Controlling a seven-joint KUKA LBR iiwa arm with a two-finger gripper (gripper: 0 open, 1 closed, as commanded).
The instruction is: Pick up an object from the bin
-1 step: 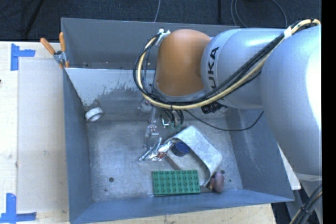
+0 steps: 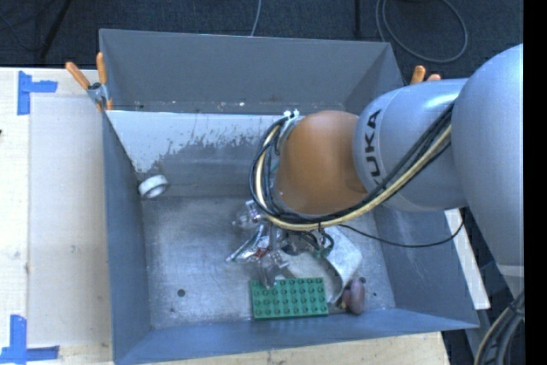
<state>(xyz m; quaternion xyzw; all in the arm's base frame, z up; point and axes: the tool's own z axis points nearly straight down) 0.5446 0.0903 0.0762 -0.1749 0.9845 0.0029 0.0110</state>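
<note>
Grey bin point(image 2: 239, 81): green plate point(image 2: 289, 298), white ring point(image 2: 153, 186)

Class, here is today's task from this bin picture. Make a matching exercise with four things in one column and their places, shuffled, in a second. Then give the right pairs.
Things
1. green studded plate
2. small white round thing
3. small brownish lump
4. pincer

Places in the bin
A. by the left wall, apart from the rest
B. just right of the plate, near the front wall
C. over the middle of the floor, just behind the plate
D. flat along the front wall

Pairs: 1-D, 2-A, 3-B, 4-C
</note>
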